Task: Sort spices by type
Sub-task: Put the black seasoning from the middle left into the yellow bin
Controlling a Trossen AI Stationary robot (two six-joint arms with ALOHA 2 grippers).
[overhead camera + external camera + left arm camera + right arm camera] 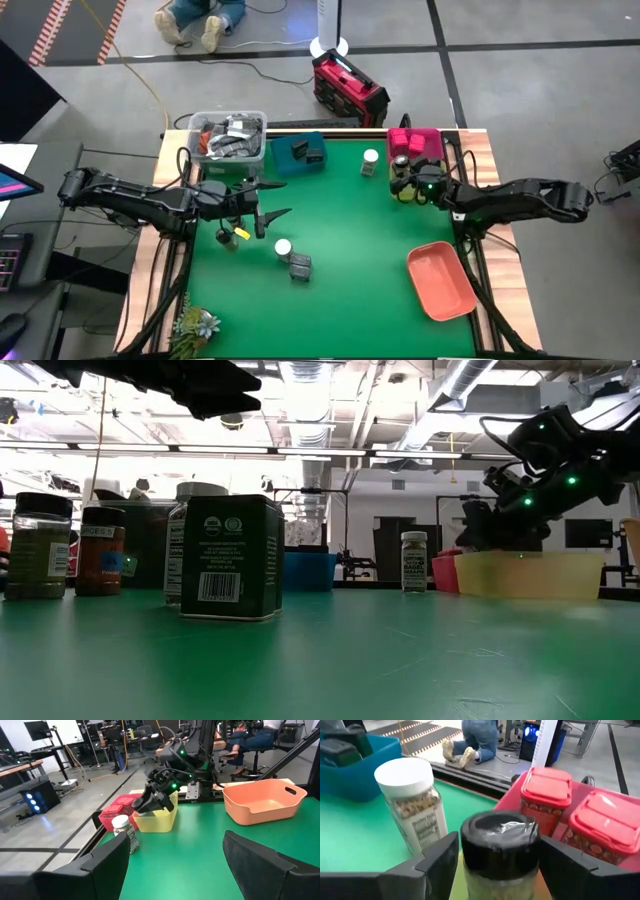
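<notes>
Fingers of the right tool [495,865] sit spread either side of a dark-lidded jar [500,852] at the yellow tray [156,820] (contact unclear); the left tool [268,203] hangs open, empty, above the counter [350,230].

A green counter [350,230] is being seen from above, edged in pale wood. At its 4 o'clock a salmon tray [441,280] is being shown lying empty. At 11 o'clock a clear tub [228,136] of grey clutter is being kept at the counter's corner, with a teal tray [300,152] touching its side. At 1 o'clock a pink tray [416,143] is being seen against the far edge, and a yellow tray [156,819] just beside it. Beyond the counter at 12 o'clock a red case [348,88] is being left on the floor. A seated person's shoes [190,30] are being shown at 11 o'clock. A small plant [195,325] is being kept at 7 o'clock.
</notes>
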